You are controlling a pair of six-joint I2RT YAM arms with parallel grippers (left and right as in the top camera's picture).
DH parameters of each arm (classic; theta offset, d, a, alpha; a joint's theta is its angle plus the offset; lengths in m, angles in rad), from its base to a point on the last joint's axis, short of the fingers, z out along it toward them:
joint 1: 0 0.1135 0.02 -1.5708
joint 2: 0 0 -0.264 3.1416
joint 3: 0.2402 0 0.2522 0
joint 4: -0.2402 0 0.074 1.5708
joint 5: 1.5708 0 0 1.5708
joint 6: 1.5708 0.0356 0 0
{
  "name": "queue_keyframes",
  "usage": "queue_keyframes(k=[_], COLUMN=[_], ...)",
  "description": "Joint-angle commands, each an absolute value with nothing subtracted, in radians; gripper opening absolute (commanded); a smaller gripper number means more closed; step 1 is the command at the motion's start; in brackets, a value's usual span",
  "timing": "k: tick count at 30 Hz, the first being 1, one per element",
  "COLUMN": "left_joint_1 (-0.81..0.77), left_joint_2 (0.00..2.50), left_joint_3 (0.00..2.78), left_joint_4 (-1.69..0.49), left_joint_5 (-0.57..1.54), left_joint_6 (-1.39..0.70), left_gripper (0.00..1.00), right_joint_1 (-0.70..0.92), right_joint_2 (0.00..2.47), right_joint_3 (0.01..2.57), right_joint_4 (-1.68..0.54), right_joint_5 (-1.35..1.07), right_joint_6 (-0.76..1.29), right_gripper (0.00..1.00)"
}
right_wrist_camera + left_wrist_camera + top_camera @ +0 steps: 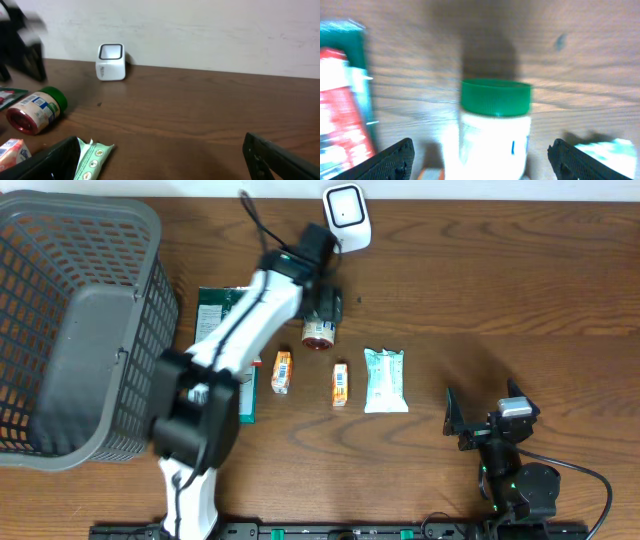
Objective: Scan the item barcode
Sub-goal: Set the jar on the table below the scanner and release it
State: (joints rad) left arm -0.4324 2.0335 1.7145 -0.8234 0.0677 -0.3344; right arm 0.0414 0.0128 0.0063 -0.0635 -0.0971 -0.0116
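Your left gripper (482, 167) has its jaws released and spread wide. The green-lidded jar (494, 135) lies on its side on the table (580, 65) between them, lid pointing away from the wrist, with a gap to each finger so neither touches it. Your right gripper (165, 167) is also spread wide with only tabletop between its jaws, and the white barcode scanner (111, 62) stands well ahead of them, off to the left

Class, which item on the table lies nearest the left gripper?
The green-lidded jar, on its side right at the left gripper, whose jaws are open; the orange packets and pouch lie farther off.
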Motion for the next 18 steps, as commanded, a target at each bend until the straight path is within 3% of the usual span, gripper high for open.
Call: queue_keyframes(k=[1, 7, 15, 18], left_joint_1=[-0.376, -0.269, -0.182, -0.128], left_joint_2=[1.816, 1.561, 1.403, 1.351], left_joint_3=[1.77, 1.769, 1.769, 1.769], left_joint_4=[-0.855, -0.923, -0.979, -1.02], left_joint_5=[0.051, 0.051, 0.05, -0.044], left_joint_6=[-0.308, -0.308, -0.277, -0.237], left_gripper=[0.87, 0.87, 0.88, 0.88], right_joint_1=[0.054, 0.054, 0.054, 0.054], right_joint_2=[0.012, 0.012, 0.012, 0.012], right_joint_3=[0.006, 0.006, 0.006, 0.006], right_joint_4=[-0.067, -0.067, -0.067, -0.067], right_joint_5=[-0.095, -0.095, -0.095, -0.095], right_joint_6=[-0.016, -0.016, -0.016, -0.016], right_gripper=[0.99, 0.99, 0.99, 0.99])
